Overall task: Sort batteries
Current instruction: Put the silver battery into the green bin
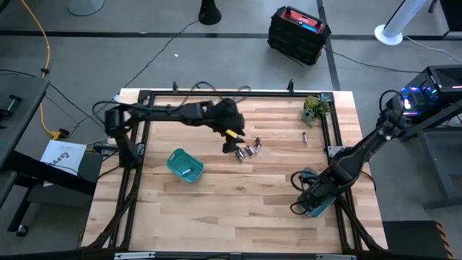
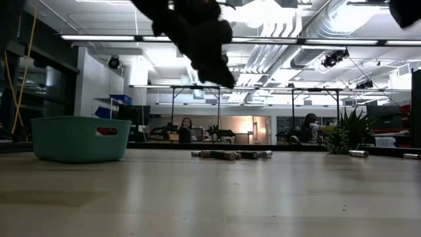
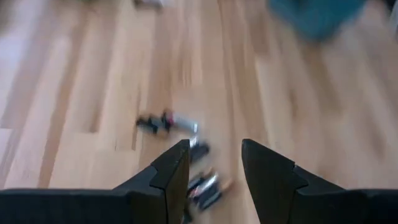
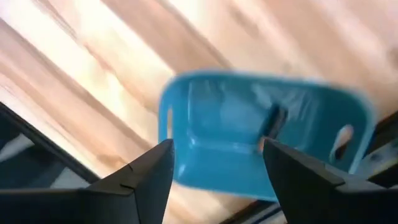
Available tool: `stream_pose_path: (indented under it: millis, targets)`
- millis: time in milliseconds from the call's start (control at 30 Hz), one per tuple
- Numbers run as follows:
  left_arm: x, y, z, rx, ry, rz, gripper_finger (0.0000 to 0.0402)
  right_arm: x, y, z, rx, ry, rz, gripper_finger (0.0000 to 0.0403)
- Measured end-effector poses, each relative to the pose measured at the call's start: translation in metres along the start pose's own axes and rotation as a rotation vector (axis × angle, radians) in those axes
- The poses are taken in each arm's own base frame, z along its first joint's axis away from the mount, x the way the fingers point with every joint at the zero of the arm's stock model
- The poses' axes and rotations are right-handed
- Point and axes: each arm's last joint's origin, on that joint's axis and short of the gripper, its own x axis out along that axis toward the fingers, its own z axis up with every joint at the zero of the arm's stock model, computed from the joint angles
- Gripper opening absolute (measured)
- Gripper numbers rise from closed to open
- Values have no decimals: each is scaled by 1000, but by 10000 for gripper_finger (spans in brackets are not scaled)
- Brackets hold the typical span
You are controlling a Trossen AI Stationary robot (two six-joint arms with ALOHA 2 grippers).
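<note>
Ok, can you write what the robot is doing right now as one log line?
left gripper: open, above small silvery metal batteries | right gripper: open over teal plastic bin, one battery inside

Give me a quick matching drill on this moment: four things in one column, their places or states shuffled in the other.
Things:
1. left gripper
2. right gripper
3. left teal bin
4. small plant

Places or states:
A. at the table's far right corner
B. open above the right teal bin, a battery inside it
C. holds one battery
D. open over the battery cluster mid-table

Pairs: 1-D, 2-B, 3-C, 4-A
</note>
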Motion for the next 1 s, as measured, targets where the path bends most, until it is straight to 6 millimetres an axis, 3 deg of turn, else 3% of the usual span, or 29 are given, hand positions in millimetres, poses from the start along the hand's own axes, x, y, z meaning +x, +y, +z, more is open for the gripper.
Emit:
stream_pose_path:
  millis: [200, 300, 433, 600, 767, 1000]
  targets:
    - [30, 4, -22, 178, 307, 41, 147, -25, -7, 4, 28, -171, -18, 242]
    - [42, 20, -37, 95, 401, 125, 150, -27, -9, 9, 69, -205, -8, 242]
    - [51, 43, -51, -176, 417, 133, 150, -27, -12, 17, 89, -226, -29, 242]
    - [62, 56, -63, -352, 429, 102, 150, -28, -14, 26, 84, -238, -43, 243]
    - [69, 50, -63, -363, 428, 86, 150, -28, -16, 33, 82, -242, -56, 243]
    - [82, 46, -68, -317, 477, 263, 141, -28, -18, 40, 83, -255, -65, 243]
